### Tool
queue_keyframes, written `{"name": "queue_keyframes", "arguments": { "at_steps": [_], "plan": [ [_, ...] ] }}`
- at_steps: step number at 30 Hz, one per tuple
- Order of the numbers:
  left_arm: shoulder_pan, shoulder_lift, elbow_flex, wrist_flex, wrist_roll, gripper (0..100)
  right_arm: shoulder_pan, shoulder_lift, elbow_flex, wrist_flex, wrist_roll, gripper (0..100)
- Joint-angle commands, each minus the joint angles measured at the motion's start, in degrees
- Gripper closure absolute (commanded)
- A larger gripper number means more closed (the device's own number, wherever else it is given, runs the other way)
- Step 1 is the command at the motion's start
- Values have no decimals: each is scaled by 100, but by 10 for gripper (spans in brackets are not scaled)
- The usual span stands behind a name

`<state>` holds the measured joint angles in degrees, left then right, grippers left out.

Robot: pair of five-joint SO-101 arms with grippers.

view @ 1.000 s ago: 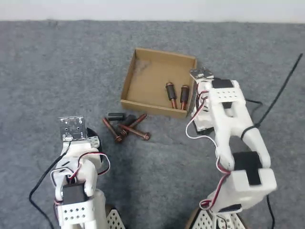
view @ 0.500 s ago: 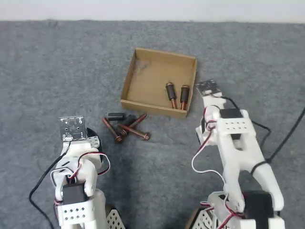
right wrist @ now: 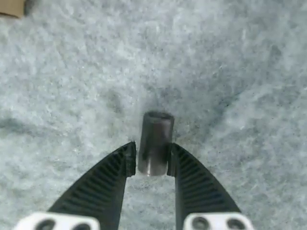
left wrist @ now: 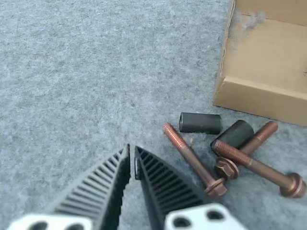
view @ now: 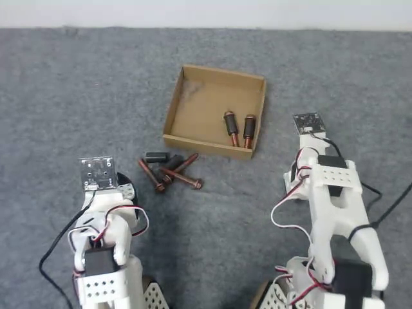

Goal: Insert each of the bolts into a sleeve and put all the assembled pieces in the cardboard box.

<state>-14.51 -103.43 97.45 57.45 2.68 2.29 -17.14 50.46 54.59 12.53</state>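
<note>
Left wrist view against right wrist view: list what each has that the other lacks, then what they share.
Left wrist view alone: the left pincer, shut, with three bolts and two loose sleeves lying by the cardboard box. Right wrist view alone: the right pincer, part open around a sleeve. Shared: the grey carpet; a tan scrap at the right wrist view's edge may be the box too.

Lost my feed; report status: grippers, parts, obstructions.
Left gripper shut, empty. Right gripper part open around dark cylindrical sleeve. Two assembled pieces in cardboard box; three copper bolts, two dark sleeves loose beside it. Nothing blocking.
</note>
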Motion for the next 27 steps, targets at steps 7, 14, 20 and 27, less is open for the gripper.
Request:
{"name": "queue_keyframes", "arguments": {
  "at_steps": [7,14,20,27],
  "plan": [
    [-26,-44,-92,-35,-79,988,84,-1007,53,611,53,924],
    [-26,-44,-92,-35,-79,988,-145,-840,413,207,97,924],
    [-26,-44,-92,-35,-79,988,-127,-277,325,-242,97,924],
    [-26,-44,-92,-35,-79,988,136,180,114,-286,422,924]
  ]
}}
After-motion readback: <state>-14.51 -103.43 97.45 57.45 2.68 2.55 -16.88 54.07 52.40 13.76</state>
